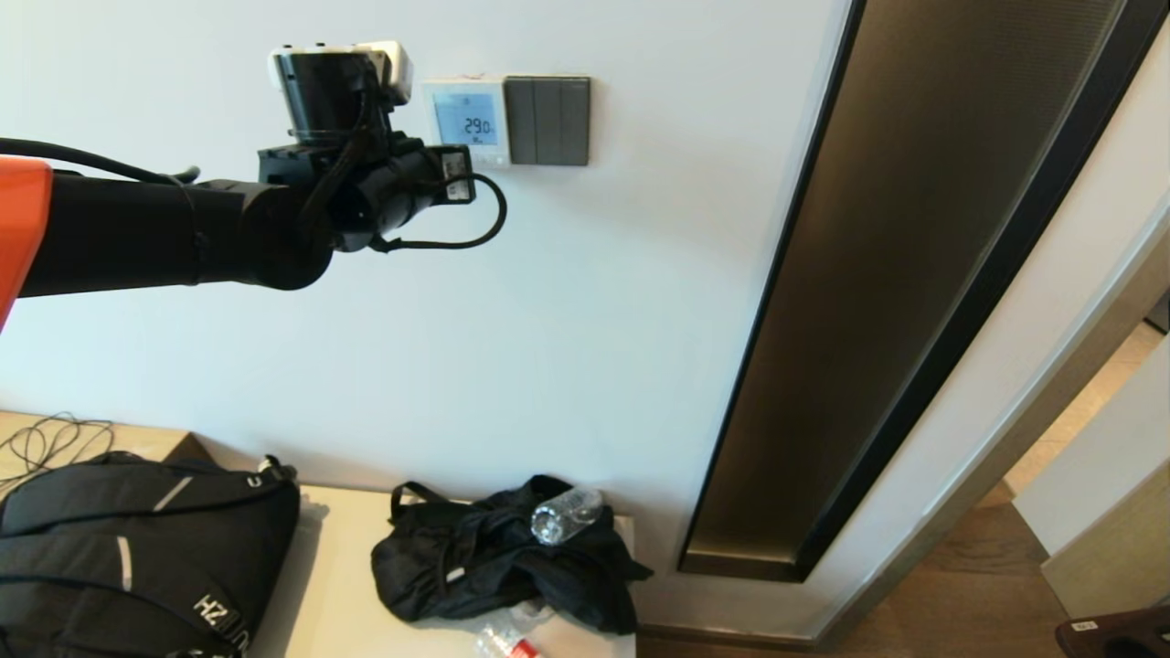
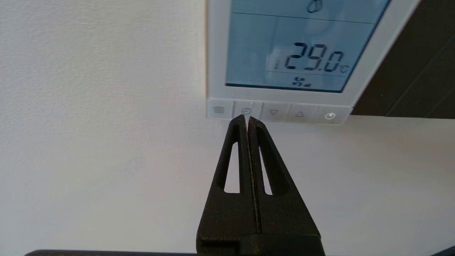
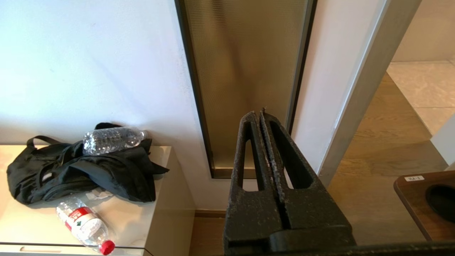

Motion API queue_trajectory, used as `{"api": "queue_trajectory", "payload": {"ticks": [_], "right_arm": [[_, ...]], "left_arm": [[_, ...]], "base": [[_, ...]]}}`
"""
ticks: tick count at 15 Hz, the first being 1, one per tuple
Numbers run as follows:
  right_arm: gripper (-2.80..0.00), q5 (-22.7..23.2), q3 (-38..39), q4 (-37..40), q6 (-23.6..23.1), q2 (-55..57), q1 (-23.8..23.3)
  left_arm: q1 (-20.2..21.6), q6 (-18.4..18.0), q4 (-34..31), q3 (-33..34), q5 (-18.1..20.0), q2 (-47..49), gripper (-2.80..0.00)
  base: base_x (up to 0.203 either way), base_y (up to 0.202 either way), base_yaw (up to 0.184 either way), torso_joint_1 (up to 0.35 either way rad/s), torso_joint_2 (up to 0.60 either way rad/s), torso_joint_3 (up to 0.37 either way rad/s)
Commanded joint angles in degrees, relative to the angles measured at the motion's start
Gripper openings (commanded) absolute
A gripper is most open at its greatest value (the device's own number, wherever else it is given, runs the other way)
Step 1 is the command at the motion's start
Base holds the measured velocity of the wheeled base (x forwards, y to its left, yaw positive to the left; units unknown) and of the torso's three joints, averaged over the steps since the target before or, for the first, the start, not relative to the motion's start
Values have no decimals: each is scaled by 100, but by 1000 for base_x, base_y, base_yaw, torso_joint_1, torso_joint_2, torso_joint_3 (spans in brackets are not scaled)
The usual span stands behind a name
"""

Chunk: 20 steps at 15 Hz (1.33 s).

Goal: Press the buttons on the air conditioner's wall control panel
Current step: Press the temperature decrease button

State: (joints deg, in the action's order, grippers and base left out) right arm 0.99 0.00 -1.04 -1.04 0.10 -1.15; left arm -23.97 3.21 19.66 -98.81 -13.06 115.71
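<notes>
The air conditioner's wall control panel (image 1: pixel 466 119) is a small white square on the wall, and its pale blue screen (image 2: pixel 295 53) reads 29.0. A row of small white buttons (image 2: pixel 280 113) runs along its bottom edge. My left gripper (image 2: pixel 247 119) is shut and empty. Its tips sit right at the lower edge of the second button from the panel's outer end, the one with a clock mark (image 2: pixel 246 111). In the head view the left arm (image 1: pixel 274 219) reaches up to the panel, and the fingertips are hidden behind the wrist. My right gripper (image 3: pixel 258 114) is shut and empty, held low and away from the panel.
A dark grey three-switch plate (image 1: pixel 548 121) adjoins the panel on its right. A tall bronze glass strip (image 1: pixel 914 274) runs down the wall further right. Below, a cabinet top (image 1: pixel 338 585) holds a black backpack (image 1: pixel 128 557), a black bag (image 1: pixel 494 567) and plastic bottles (image 1: pixel 562 516).
</notes>
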Motion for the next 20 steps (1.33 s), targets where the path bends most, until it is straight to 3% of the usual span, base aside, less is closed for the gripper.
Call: {"api": "queue_trajectory", "payload": {"ticks": [1, 20], "right_arm": [[-280, 6, 0, -2, -2, -1, 0], [-280, 5, 0, -2, -2, -1, 0]], "left_arm": [[-55, 4, 12, -68, -5, 84, -280], [-345, -5, -50, -270, -30, 304, -280]], "base": [[0, 0, 0, 0, 0, 0], [0, 0, 0, 0, 0, 0]]}}
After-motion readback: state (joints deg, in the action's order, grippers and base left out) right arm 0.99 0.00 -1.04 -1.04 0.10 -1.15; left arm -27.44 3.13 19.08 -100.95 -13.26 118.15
